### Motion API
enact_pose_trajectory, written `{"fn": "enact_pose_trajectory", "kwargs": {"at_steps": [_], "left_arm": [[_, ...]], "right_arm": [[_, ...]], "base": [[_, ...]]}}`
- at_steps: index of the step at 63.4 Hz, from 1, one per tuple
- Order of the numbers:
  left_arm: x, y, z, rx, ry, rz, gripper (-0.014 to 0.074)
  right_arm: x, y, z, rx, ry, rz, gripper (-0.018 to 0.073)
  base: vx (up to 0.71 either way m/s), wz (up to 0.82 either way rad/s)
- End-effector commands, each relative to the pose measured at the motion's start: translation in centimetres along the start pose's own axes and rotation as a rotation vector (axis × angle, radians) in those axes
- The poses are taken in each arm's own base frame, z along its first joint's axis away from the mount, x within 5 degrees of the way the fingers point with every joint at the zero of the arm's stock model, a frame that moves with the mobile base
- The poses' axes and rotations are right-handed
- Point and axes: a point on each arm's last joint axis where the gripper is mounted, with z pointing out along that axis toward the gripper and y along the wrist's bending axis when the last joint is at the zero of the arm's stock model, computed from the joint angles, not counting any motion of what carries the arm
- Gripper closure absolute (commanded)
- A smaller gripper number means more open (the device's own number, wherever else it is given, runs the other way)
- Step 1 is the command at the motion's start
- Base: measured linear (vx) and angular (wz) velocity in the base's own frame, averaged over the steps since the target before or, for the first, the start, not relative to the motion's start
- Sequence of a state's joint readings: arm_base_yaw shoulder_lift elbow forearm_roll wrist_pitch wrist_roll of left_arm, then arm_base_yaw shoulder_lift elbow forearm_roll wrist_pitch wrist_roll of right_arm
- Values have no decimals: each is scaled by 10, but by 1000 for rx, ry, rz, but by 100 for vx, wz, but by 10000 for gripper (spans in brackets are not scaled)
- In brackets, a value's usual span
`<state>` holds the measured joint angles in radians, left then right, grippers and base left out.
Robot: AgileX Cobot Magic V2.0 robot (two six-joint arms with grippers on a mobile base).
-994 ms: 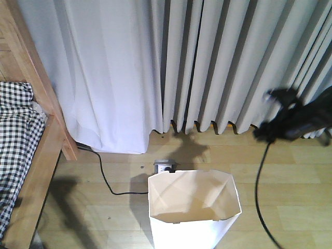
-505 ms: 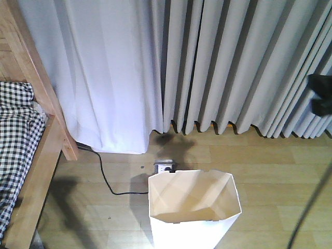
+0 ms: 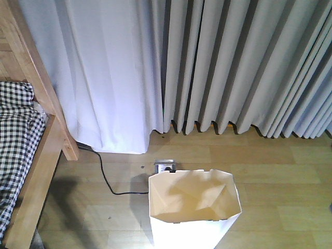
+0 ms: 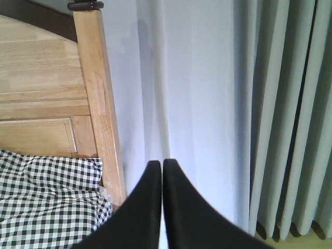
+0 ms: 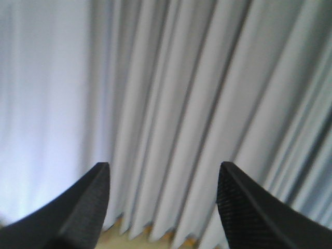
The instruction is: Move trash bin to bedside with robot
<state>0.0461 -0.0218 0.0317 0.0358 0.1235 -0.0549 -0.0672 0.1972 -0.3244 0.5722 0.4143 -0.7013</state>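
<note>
Trash bin [image 3: 194,210]: stood upright on the floor, right of the bed frame [image 3: 44,155], apart from it.
Left gripper [image 4: 162,168]: fingertips pressed together, holding nothing.
Right gripper [image 5: 163,176]: spread wide, empty.

Grey pleated curtains [image 3: 233,67] span the far wall, hems just above the floor. Paler white curtain panel [image 3: 98,78] hangs at left. Light wood plank floor [image 3: 280,192]. Floor power socket [image 3: 165,166] near centre, black cable [image 3: 106,179] running left under the white panel.
</note>
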Motion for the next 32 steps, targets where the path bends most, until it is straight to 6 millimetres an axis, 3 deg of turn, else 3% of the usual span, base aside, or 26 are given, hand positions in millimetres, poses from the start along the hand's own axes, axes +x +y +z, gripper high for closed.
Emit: {"fn": "enact_pose_trajectory", "kwargs": {"at_steps": [1,15,32], "left_arm": [[-15,-1,-2,5,-102,-6,603],[-15,-1,-2,5,-102,-6,603],[-15,-1,-2,5,-102,-6,603]], "right_arm": [[-10,-1,-2,-13,-53,16,119],[-12,-1,-2,-23,-83,-16,159],[-23,-9,-4,67,-197,-1,575]], "base": [[0,0],[0,0],[0,0]]}}
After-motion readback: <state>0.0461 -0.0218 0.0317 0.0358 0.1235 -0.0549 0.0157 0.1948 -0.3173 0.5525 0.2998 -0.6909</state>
